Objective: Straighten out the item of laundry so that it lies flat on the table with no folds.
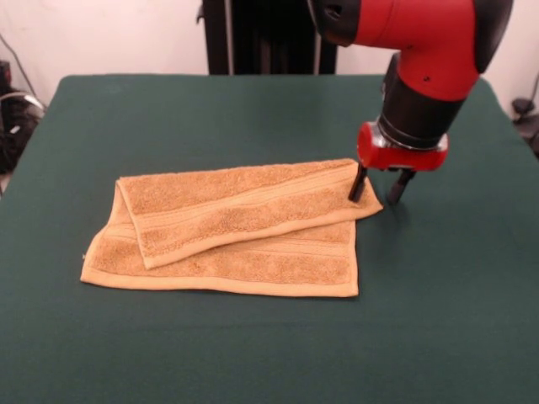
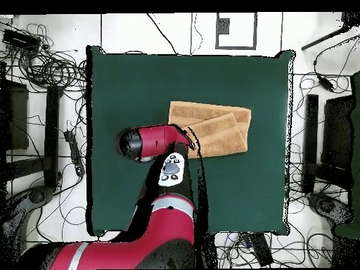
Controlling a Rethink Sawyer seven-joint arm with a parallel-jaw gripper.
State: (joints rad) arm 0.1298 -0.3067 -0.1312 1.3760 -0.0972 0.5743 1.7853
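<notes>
My pincer (image 1: 380, 187) stands spread apart over a corner of the folded towel (image 1: 227, 227), one finger on the upper flap, the other just off its edge. The towel lies doubled over itself near the middle of the green table (image 1: 253, 353).

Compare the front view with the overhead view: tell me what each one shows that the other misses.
Only the front view shows the tool: its two dark fingers stand apart, straddling the corner of the towel's folded-over upper layer. Only the overhead view shows the whole green table, the cables on the floor around it, and the arm reaching in; here the arm hides the tool. Both show the orange-tan towel folded over itself, not flat.
</notes>
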